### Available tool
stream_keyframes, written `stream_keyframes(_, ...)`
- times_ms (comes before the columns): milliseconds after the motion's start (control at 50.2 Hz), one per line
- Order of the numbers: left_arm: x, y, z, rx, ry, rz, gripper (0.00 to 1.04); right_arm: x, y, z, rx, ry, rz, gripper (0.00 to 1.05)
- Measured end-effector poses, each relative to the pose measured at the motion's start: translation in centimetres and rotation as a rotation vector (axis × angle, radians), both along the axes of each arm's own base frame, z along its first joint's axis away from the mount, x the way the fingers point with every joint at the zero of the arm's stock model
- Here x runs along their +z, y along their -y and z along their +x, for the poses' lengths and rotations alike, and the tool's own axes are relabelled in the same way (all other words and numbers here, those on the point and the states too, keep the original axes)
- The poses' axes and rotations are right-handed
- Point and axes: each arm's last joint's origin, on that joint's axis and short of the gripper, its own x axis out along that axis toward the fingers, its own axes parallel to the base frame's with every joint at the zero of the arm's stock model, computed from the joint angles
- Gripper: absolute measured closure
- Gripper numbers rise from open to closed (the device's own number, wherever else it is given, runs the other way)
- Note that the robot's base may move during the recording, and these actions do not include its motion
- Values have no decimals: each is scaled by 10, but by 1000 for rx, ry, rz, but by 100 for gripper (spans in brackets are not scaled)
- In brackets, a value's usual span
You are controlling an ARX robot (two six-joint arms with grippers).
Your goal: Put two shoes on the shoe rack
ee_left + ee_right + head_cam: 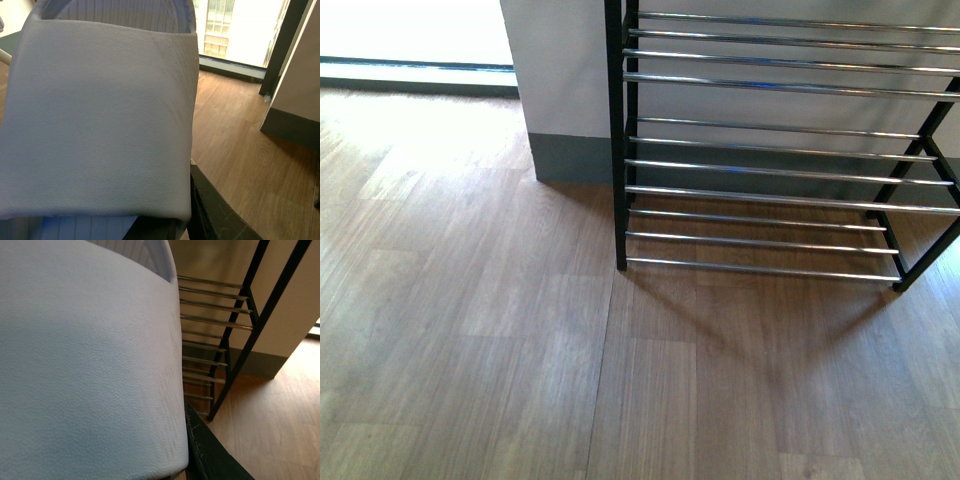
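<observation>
The shoe rack (617,150) stands at the upper right of the front view, a black frame with chrome rod shelves that carry nothing in sight. No arm or shoe shows in that view. A pale blue slide sandal (100,115) fills most of the left wrist view, and my left gripper (172,227) is shut on it, with one black finger (210,210) showing beside its strap. My right gripper (180,475) is shut on the other pale blue slide sandal (85,365), with the shoe rack (215,322) beyond it. Each gripper's other finger is hidden by its sandal.
A pale wall pillar (565,90) with a dark grey baseboard stands just left of the rack. A bright window strip (410,30) runs along the far left. Brown wooden floor (520,350) spreads in front of the rack.
</observation>
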Motion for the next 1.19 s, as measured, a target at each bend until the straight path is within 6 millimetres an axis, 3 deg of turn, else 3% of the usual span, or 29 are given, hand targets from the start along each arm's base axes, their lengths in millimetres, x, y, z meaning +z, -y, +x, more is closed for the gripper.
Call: stream_keyframes(1194,0,0,0,1,0,-4,103,-1,0,0,-2,-2,4,103)
